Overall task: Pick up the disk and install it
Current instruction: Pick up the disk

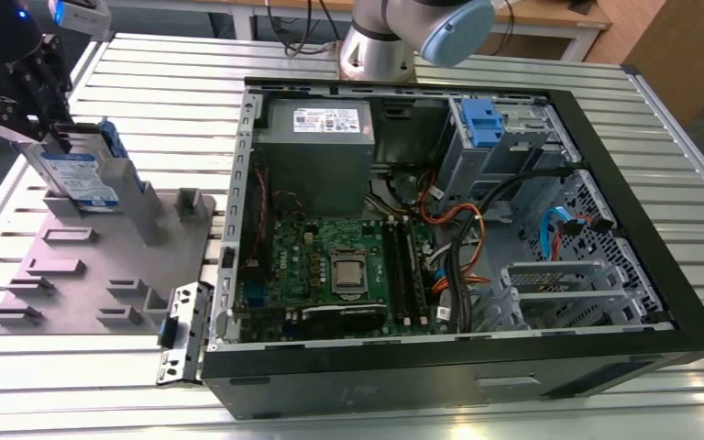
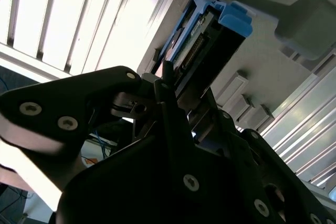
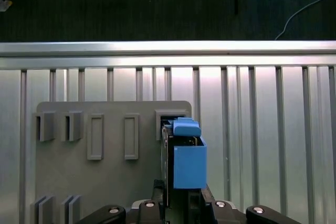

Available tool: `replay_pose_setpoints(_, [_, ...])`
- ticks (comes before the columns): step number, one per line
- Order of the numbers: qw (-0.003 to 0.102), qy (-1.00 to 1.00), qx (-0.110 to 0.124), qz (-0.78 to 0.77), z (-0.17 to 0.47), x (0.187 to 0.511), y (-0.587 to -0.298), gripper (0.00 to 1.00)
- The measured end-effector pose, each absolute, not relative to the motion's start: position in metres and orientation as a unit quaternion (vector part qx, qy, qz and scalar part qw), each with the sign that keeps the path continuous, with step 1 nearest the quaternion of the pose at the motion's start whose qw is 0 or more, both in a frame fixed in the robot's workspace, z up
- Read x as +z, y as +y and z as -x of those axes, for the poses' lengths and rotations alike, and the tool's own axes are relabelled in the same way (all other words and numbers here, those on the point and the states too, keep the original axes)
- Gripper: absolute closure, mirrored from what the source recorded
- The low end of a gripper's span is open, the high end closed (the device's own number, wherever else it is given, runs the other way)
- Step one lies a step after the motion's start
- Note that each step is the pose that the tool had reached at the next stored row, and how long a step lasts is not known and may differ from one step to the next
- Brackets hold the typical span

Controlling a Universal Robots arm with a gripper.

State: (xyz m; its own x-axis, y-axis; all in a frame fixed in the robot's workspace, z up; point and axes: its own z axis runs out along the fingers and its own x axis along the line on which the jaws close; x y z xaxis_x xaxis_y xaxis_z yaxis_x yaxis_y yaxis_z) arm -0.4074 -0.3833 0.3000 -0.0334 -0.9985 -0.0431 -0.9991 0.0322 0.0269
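Disk point(image 1: 81, 176) stands on edge in a slot at the far corner of the grey fixture plate point(image 1: 95, 266), on the exterior view's left, label facing the camera. End effector point(image 1: 22, 92) sits at the disk's upper end, at its edge; can't tell whether it's clamped or loose. First wrist view looks down the disk point(image 3: 189, 166), blue caddy rail up. Open PC case point(image 1: 450, 376) lies beside the plate on the slatted table point(image 1: 645, 119), blue bracket point(image 1: 480, 124) in its drive bay.
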Motion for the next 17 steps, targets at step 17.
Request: replay_pose_setpoints(17, [0.006, 0.718, 0.025, 0.695, 0.4069, 0.3078, -0.3833, 0.65])
